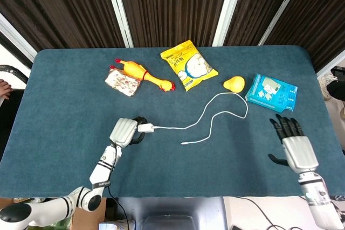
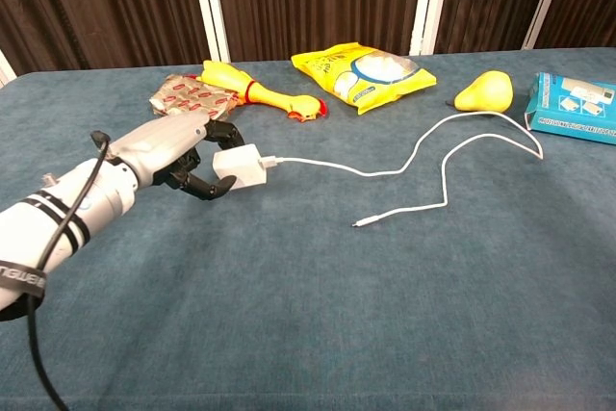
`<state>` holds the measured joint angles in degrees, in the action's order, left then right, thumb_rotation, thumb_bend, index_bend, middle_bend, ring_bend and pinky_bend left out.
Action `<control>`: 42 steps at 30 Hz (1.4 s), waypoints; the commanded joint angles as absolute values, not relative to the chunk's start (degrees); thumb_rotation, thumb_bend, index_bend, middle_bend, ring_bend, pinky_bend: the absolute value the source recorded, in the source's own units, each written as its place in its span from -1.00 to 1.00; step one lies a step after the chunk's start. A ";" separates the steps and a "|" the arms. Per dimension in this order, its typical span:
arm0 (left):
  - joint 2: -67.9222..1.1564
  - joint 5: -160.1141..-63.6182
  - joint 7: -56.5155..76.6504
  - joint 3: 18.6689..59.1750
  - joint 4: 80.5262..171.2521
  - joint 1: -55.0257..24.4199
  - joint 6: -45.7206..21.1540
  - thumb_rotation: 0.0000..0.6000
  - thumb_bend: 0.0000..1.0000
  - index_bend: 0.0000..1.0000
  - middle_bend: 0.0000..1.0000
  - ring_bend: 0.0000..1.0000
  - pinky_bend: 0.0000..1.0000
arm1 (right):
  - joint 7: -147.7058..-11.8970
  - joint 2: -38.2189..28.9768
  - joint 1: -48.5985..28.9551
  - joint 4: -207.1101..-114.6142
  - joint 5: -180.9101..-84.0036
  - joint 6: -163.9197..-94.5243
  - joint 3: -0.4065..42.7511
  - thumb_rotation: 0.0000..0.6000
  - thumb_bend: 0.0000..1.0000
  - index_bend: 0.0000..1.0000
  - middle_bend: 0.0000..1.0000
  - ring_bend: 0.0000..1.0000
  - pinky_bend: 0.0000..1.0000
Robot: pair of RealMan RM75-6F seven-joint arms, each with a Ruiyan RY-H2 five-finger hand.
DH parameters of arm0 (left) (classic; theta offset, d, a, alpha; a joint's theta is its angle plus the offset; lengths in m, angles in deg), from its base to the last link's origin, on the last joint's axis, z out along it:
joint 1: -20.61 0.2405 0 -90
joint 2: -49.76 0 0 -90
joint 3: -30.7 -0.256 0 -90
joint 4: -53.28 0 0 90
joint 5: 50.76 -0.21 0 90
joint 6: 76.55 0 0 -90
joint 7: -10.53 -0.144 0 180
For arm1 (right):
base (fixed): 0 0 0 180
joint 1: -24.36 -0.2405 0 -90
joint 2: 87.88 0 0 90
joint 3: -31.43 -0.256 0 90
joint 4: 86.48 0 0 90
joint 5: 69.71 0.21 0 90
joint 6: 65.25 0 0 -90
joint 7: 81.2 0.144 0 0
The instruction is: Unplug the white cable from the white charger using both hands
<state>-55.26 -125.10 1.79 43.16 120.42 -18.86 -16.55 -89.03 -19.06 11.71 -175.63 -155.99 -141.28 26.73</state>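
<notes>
my left hand (image 2: 178,156) grasps the light, rigid white charger (image 2: 241,164); right hand (image 1: 292,145) released; i'd pinch the limp white cable (image 2: 385,169) at its plug.

The white charger (image 2: 241,163) is a small block, still plugged in and tipped up a little off the blue bench (image 2: 385,315). The white cable (image 2: 423,146) runs from it in loose curves, its free end lying flat.
</notes>
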 commanded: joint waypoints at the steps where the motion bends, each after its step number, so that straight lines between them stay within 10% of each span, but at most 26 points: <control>1: -51.79 -123.68 -2.90 42.91 128.03 -17.16 -14.53 1.00 0.30 0.46 0.53 1.00 1.00 | -87.61 -17.05 6.35 -175.77 -156.51 -136.36 23.93 1.00 -0.44 -0.83 -1.00 -1.00 -1.00; 11: -52.14 -122.24 -10.64 43.00 134.67 -17.35 -12.15 1.00 0.32 0.45 0.53 1.00 1.00 | -85.50 -5.82 -6.11 -173.66 -154.05 -127.19 18.18 1.00 -0.34 -0.15 -0.89 -1.00 -1.00; 27: -52.25 -122.94 -12.45 44.06 138.25 -17.09 -7.99 1.00 0.31 0.45 0.54 1.00 1.00 | -77.88 11.58 -17.20 -160.73 -150.51 -121.18 15.84 1.00 -0.10 0.15 -0.73 -1.00 -1.00; 42: -51.34 -122.14 -11.06 44.34 140.94 -16.99 -8.14 1.00 0.31 0.45 0.54 1.00 1.00 | -69.53 9.98 -19.26 -161.96 -150.63 -121.54 15.37 1.00 -0.09 0.17 -0.71 -1.00 -1.00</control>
<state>-51.40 -122.26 -11.18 44.26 140.84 -16.95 -8.01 -70.02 10.31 -18.98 -161.49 -151.01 -122.06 15.46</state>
